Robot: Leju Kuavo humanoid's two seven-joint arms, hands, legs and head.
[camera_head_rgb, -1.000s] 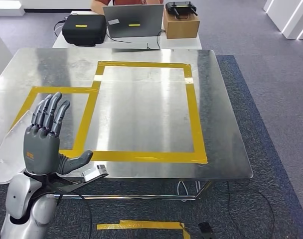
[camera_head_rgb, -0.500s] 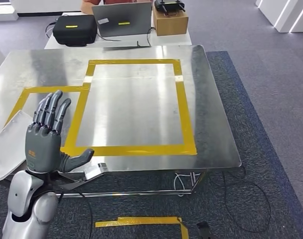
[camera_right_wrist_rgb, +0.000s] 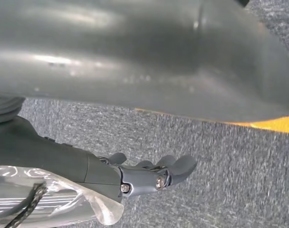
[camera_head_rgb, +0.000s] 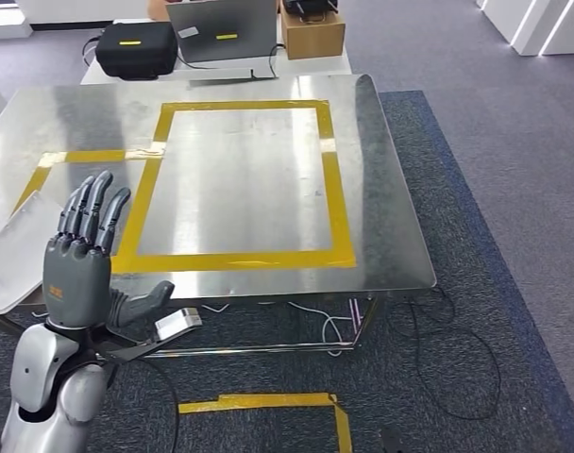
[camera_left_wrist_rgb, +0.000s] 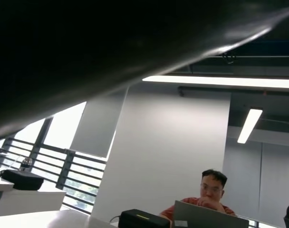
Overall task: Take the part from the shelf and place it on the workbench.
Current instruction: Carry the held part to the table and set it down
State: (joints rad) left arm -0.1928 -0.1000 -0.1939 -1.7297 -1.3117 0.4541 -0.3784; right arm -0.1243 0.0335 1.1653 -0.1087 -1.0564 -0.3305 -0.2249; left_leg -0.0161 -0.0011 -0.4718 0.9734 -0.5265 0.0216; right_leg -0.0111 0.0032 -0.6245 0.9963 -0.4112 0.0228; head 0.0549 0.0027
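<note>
Head view: tape-marked workbench (camera_head_rgb: 384,189), cardboard box (camera_head_rgb: 312,38).

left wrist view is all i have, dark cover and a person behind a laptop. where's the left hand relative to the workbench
Observer: In the head view the left hand is raised at the near left edge of the metal workbench, fingers spread, holding nothing.
Operator: anything on the bench near it
Observer: A white flat piece lies at the bench's left edge, just left of the fingers; I cannot tell whether they touch.
Operator: and the right hand
Observer: The right wrist view shows the right hand hanging over grey carpet, fingers loosely extended, nothing in them.
</note>
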